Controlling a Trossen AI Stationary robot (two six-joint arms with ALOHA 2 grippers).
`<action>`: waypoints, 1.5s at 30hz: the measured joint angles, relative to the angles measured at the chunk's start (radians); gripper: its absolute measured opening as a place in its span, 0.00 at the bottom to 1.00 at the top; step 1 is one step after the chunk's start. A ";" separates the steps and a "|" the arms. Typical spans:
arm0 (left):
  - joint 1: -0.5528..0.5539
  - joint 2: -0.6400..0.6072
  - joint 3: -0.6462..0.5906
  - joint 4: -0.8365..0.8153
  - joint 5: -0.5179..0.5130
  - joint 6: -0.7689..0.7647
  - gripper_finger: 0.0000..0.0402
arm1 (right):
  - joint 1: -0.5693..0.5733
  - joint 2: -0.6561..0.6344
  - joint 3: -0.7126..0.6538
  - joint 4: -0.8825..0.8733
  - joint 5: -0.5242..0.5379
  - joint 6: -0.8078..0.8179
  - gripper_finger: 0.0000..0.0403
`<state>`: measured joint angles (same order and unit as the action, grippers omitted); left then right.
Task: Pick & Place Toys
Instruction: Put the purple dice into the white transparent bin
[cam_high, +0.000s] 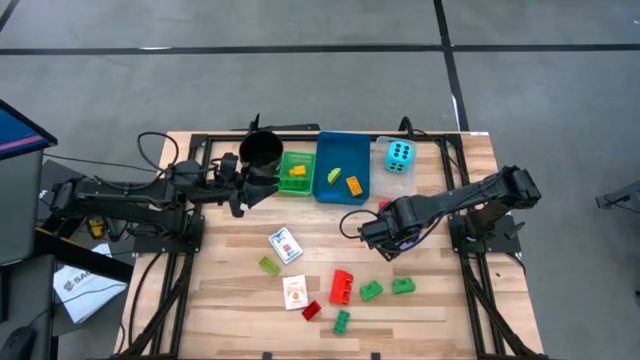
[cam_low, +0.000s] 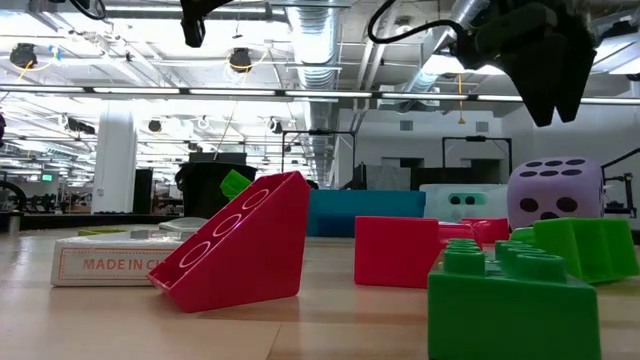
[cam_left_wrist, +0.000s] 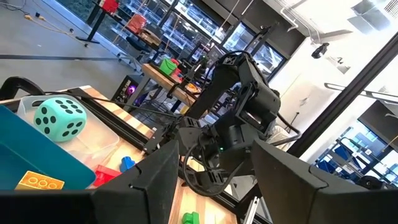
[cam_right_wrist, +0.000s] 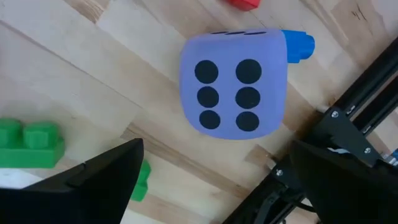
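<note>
The purple die (cam_right_wrist: 233, 84) sits on the wooden table, six dots up, under my right gripper (cam_right_wrist: 216, 144), which points down with its fingers open and apart from it. In the low view the right gripper (cam_low: 545, 85) hangs above the purple die (cam_low: 555, 190). The arm hides this die in the high view, where the right gripper (cam_high: 388, 236) is right of centre. The cyan die (cam_high: 400, 154) lies in the clear tray (cam_high: 384, 143). My left gripper (cam_high: 248, 190) waits open beside the black cup (cam_high: 262, 150); nothing is between its fingers (cam_left_wrist: 155, 180).
Green tray (cam_high: 282, 188) and blue tray (cam_high: 326, 192) at the back hold yellow and orange bricks. Two card packs (cam_high: 285, 244), (cam_high: 295, 292), a red brick (cam_high: 342, 286) and green bricks (cam_high: 371, 290) lie near the front. A blue brick (cam_right_wrist: 298, 45) touches the purple die.
</note>
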<state>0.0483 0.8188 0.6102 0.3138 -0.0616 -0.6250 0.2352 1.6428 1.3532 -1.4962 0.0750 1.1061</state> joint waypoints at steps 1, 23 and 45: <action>0.000 0.000 0.000 0.000 0.000 0.000 0.49 | 0.000 0.000 -0.001 0.000 0.000 -0.008 0.99; 0.000 0.000 0.000 0.000 0.001 0.000 0.49 | -0.063 0.000 -0.001 0.036 0.057 -0.117 0.99; 0.000 0.000 0.000 0.000 0.005 0.000 0.49 | -0.104 -0.001 -0.018 0.071 0.039 -0.224 0.99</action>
<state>0.0481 0.8188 0.6102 0.3136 -0.0568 -0.6250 0.1311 1.6417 1.3353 -1.4249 0.1135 0.8818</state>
